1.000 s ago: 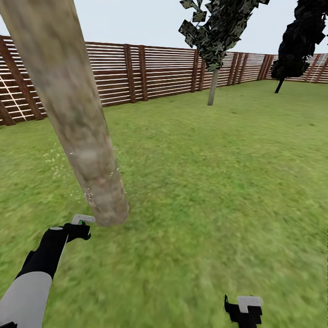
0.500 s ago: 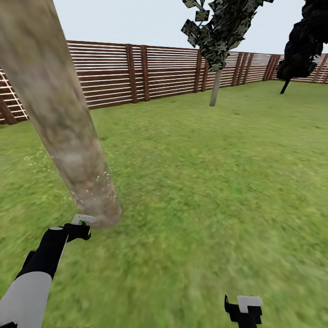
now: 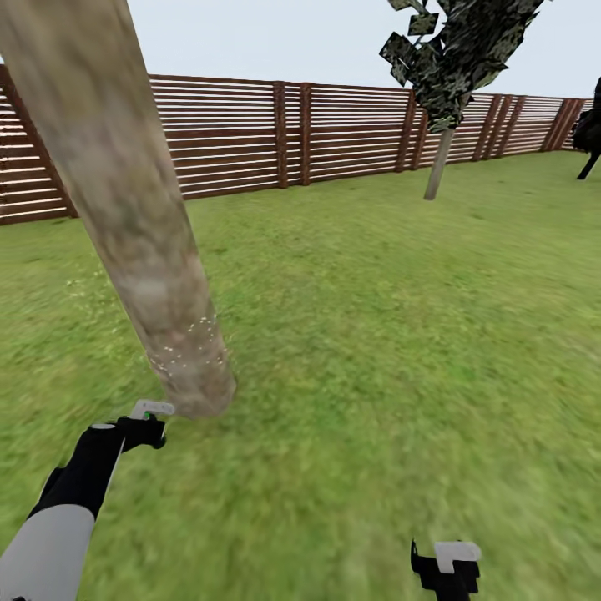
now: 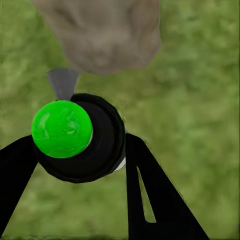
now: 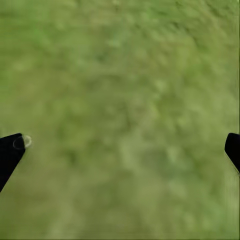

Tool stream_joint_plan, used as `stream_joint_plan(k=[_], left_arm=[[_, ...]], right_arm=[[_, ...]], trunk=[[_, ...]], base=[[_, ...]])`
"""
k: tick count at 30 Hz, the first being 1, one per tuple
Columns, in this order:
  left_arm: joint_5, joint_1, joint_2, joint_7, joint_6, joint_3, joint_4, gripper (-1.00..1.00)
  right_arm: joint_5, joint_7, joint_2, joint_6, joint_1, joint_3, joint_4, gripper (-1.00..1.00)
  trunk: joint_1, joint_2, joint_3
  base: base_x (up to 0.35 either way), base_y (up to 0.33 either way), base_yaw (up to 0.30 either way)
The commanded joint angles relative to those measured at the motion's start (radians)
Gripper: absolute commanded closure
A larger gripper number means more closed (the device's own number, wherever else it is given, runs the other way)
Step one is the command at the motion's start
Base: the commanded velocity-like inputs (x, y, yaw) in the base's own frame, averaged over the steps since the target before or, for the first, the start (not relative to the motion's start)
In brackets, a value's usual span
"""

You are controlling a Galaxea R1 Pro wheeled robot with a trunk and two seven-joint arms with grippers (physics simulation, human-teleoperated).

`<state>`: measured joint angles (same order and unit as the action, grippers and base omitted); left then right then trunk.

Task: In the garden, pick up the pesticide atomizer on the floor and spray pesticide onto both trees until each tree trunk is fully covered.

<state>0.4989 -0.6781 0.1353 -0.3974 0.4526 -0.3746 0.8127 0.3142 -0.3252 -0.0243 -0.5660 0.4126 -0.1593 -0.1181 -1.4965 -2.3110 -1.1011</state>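
Observation:
The near tree's trunk [image 3: 133, 217], thick and pale, leans from the top left down to its foot in the grass. Whitish pesticide specks [image 3: 185, 349] dot its lower part. My left gripper [image 3: 140, 430] hangs just short of the trunk's foot, shut on the pesticide atomizer [image 3: 152, 409]. In the left wrist view my left gripper [image 4: 80, 150] clamps the atomizer [image 4: 95, 142]; its green cap [image 4: 62, 129] faces the camera and its grey nozzle [image 4: 62, 82] points at the trunk [image 4: 100, 35]. The second tree [image 3: 437, 163] stands far off by the fence. My right gripper [image 3: 446, 563] is low at the right, open [image 5: 120, 150] over bare grass.
A brown slatted fence [image 3: 250, 138] rings the lawn at the back. A black cypress-like tree [image 3: 588, 133] shows at the far right edge. Open grass [image 3: 401, 334] stretches between the near trunk and the far tree.
The whole view has swung left, so fence and far tree sit further right in the picture. Both arms keep their pose. Specks still dot the trunk's lower part.

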Motion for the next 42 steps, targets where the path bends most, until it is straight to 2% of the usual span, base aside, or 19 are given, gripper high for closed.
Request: stream_joint_plan(k=[1,3,5,7,8,10,12,14,16,17,19,23,25,27,28,30,33,35,42], left_arm=[[-0.003,0.000,-0.001,0.021,0.000,0.000,-0.003,1.00],[-0.001,0.000,-0.007,0.056,0.003,0.009,0.008,1.00],[-0.002,-0.009,-0.010,0.062,0.023,0.023,0.038,1.00],[-0.004,-0.021,-0.019,0.053,0.084,0.033,0.093,1.00],[-0.004,-0.039,-0.030,0.017,0.115,0.051,0.136,1.00],[0.000,-0.076,-0.037,-0.107,0.185,0.087,0.184,1.00],[0.000,-0.107,-0.037,-0.144,0.232,0.140,0.210,1.00],[0.001,-0.136,-0.016,-0.152,0.248,0.158,0.217,1.00],[-0.003,-0.162,0.061,-0.165,0.253,0.156,0.209,1.00],[-0.002,-0.166,0.098,-0.208,0.254,0.155,0.209,1.00],[0.004,-0.167,0.130,-0.265,0.254,0.147,0.215,1.00],[0.002,-0.171,0.118,-0.280,0.300,0.155,0.223,1.00],[-0.001,-0.177,0.116,-0.285,0.315,0.158,0.256,1.00],[0.000,-0.188,0.120,-0.365,0.346,0.180,0.292,1.00],[0.008,-0.213,0.128,-0.425,0.391,0.207,0.297,1.00],[0.028,-0.225,0.156,-0.467,0.421,0.233,0.302,1.00],[0.032,-0.221,0.172,-0.486,0.426,0.251,0.329,1.00],[0.037,-0.227,0.168,-0.499,0.437,0.286,0.367,1.00],[0.038,-0.231,0.170,-0.500,0.439,0.287,0.370,1.00]], right_arm=[[-0.001,0.000,-0.001,0.000,0.000,0.000,0.000,-1.00],[-0.001,0.000,0.000,0.000,0.000,0.000,0.000,-1.00],[-0.001,0.000,-0.001,0.000,0.000,0.000,0.000,-1.00],[-0.001,0.000,-0.002,0.000,0.000,0.000,0.000,-1.00],[-0.001,0.000,-0.002,0.000,0.000,0.000,0.000,-1.00],[-0.001,-0.001,-0.005,0.000,0.000,-0.001,0.000,-1.00],[-0.001,-0.001,-0.006,0.000,0.000,-0.001,0.000,-1.00],[-0.001,-0.001,-0.006,0.000,0.000,-0.002,0.000,-1.00],[-0.001,-0.001,-0.006,0.000,0.000,-0.002,0.000,-1.00],[-0.001,-0.001,-0.006,0.000,0.000,-0.002,0.000,-1.00],[-0.001,-0.001,-0.006,0.000,0.000,-0.002,-0.001,-1.00],[-0.002,-0.002,-0.006,0.000,0.000,-0.002,-0.001,-1.00],[-0.003,-0.003,-0.005,0.000,0.000,-0.002,-0.002,-1.00],[-0.003,-0.003,-0.006,0.000,0.000,-0.002,-0.002,-1.00],[-0.003,-0.003,-0.006,0.000,0.000,-0.002,-0.002,-1.00],[-0.003,-0.002,-0.006,0.000,0.000,-0.002,-0.002,-1.00],[-0.002,-0.002,-0.005,0.000,0.000,-0.001,-0.002,-1.00],[-0.002,-0.002,-0.006,0.000,0.000,-0.002,-0.002,-1.00],[-0.001,-0.002,-0.006,0.000,0.000,-0.002,-0.002,-1.00]], trunk=[[0.000,0.000,0.000],[0.000,0.000,0.000],[0.000,0.000,0.000],[0.000,0.000,0.000],[0.000,0.000,0.000],[0.000,0.000,0.000],[0.000,0.000,0.000],[0.000,0.000,0.000],[0.000,0.000,0.000],[0.000,0.000,0.000],[0.000,0.000,0.000],[0.000,0.000,0.000],[0.000,0.000,0.000],[0.000,0.000,0.000],[0.000,0.000,0.000],[0.000,0.000,0.000],[0.000,0.000,0.000],[0.000,0.000,0.000],[0.000,0.000,0.000]], base=[[0.192,-0.156,0.277],[0.069,-0.056,0.277],[0.009,-0.008,0.277],[0.002,-0.001,0.277],[0.000,0.000,0.247],[0.000,0.000,0.061],[0.000,0.000,0.010],[0.000,0.000,0.001],[0.000,0.000,0.000],[0.000,0.000,0.000],[0.000,0.000,0.000],[0.000,0.000,0.020],[0.000,0.000,0.230],[0.000,0.000,0.270],[0.000,0.000,0.190],[0.000,0.000,0.055],[0.023,-0.013,0.016],[0.194,-0.175,0.088],[0.059,-0.249,0.004]])
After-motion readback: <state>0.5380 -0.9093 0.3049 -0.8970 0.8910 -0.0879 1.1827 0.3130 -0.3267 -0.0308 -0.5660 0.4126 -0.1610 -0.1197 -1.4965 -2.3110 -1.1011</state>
